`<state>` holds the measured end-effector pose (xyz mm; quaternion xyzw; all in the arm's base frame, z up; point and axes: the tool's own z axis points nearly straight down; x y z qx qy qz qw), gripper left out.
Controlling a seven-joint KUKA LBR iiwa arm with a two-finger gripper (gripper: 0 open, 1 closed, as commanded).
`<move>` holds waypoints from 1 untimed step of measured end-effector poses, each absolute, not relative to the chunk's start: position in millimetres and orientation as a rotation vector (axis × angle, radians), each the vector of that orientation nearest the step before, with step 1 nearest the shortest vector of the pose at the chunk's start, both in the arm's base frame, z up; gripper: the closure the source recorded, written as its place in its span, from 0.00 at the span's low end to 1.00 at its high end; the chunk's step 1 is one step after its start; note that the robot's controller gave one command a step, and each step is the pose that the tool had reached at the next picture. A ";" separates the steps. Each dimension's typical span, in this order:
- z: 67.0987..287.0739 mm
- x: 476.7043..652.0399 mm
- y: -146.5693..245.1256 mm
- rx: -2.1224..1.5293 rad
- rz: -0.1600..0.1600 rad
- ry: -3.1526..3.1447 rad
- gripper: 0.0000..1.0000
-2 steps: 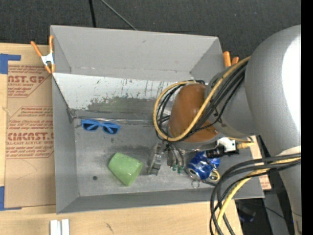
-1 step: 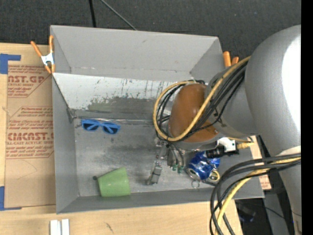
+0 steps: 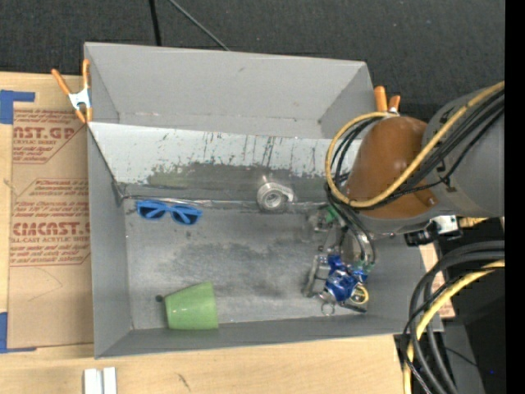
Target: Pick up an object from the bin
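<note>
My gripper is low in the bin's right front corner, under the orange-brown wrist cover. A small blue thing with a yellow bit and a wire loop lies right at its tip, near the front wall. The gripper's metal parts hide some of it. A silver ring-shaped thing lies further back, near the rear wall and left of the gripper.
Blue sunglasses lie at the back left of the floor. A light green cup lies on its side at the front left. Bare grey floor stretches between them and the gripper. Cables loop round the wrist.
</note>
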<state>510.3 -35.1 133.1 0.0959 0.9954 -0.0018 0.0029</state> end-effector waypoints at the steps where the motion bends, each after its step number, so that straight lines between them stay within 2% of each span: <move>1: 114.3 486.8 -105.8 0.017 -0.004 3.144 0.00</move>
